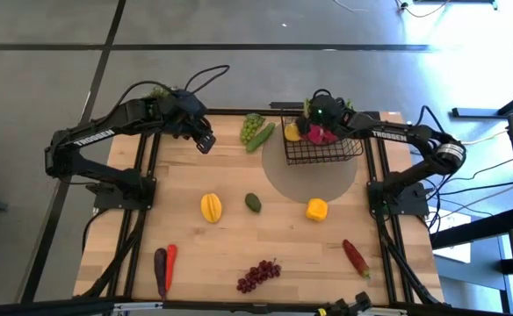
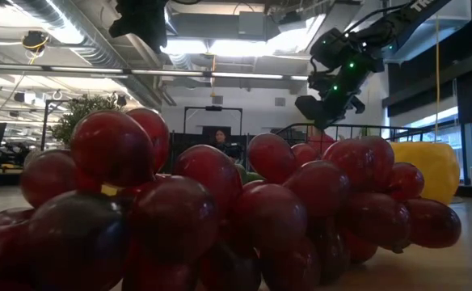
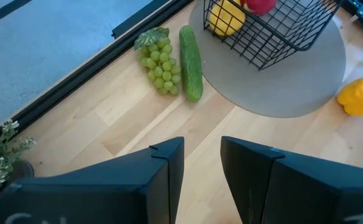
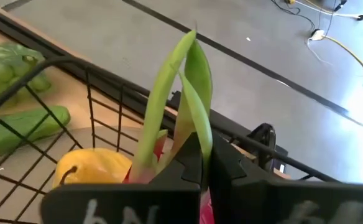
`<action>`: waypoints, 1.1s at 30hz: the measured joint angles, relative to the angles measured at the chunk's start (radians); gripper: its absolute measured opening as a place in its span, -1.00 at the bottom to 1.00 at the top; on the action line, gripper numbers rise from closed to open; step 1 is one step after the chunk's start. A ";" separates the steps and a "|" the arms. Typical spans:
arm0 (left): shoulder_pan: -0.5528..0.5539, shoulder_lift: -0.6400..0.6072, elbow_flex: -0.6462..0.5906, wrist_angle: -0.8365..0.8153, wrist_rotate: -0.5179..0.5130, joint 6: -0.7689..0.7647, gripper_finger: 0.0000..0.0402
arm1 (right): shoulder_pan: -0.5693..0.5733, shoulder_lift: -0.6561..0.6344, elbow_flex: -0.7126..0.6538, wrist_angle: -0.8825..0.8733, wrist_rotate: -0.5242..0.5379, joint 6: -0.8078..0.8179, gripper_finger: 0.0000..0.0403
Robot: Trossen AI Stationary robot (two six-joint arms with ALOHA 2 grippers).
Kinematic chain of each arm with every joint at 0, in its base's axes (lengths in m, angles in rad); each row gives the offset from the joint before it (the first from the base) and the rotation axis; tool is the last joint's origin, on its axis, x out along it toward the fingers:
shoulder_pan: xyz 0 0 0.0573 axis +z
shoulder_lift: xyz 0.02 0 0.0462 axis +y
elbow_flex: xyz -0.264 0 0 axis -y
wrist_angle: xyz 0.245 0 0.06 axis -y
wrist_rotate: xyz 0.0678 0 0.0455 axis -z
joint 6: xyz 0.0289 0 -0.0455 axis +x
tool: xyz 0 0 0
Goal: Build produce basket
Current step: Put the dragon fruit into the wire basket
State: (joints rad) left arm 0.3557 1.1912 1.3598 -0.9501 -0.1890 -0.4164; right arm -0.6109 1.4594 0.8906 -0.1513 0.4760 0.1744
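Observation:
The black wire basket [image 1: 327, 151] stands on a grey round mat at the table's far right. In it lie a lemon [image 1: 292, 132] and a pink dragon fruit [image 1: 323, 135]. My right gripper [image 1: 314, 117] is above the basket's far side, shut on the dragon fruit's green leaves. My left gripper [image 1: 205, 140] hovers open over the table's far left, touching nothing. Green grapes [image 1: 253, 125] and a cucumber [image 1: 262, 137] lie left of the basket. A starfruit [image 1: 211, 207], avocado [image 1: 253, 203] and yellow pepper [image 1: 316, 209] lie mid-table. My right gripper pinches the dragon fruit's long green leaves [image 4: 191, 134] between its two fingers [image 4: 188, 163], near their base, coming from above. The leaf tips stick out past the fingers. The pink body sits inside the basket beside the lemon [image 4: 93, 168]; whether it rests on the basket floor is hidden.
Near the table's front edge lie purple grapes [image 1: 258, 275], an eggplant [image 1: 160, 269], a carrot [image 1: 170, 262] and a red chili [image 1: 355, 256]. A small potted plant [image 1: 157, 90] stands at the far left corner. Bare wood shows between the left gripper and the starfruit.

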 joint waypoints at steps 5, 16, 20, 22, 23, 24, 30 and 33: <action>0.000 0.000 0.000 0.000 0.000 0.000 -0.53 | -0.009 0.020 0.000 0.013 0.000 -0.002 -0.98; 0.000 0.000 0.000 0.000 0.000 0.000 -0.53 | -0.040 0.020 0.000 0.014 -0.084 0.004 -0.70; 0.000 0.000 0.000 0.000 0.000 0.000 -0.53 | -0.043 0.020 0.000 0.015 -0.085 0.001 -0.56; 0.000 0.000 0.000 0.000 0.000 0.000 -0.53 | -0.044 0.020 0.000 0.028 -0.078 -0.002 -0.51; 0.000 0.000 0.000 0.000 0.000 0.000 -0.53 | -0.044 0.020 0.000 0.038 -0.069 -0.003 -0.48; 0.000 0.000 0.000 0.000 0.000 0.000 -0.53 | -0.044 0.020 0.000 0.045 -0.061 0.001 -0.46; 0.000 0.000 0.000 0.000 0.000 -0.001 -0.53 | -0.051 0.019 0.000 0.050 -0.059 0.002 -0.39; -0.001 0.000 0.000 -0.001 0.000 -0.001 -0.53 | -0.051 -0.003 0.003 0.049 -0.059 -0.026 -0.38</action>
State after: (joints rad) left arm 0.3547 1.1913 1.3598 -0.9509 -0.1886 -0.4174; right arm -0.6621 1.4559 0.8935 -0.1026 0.4172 0.1486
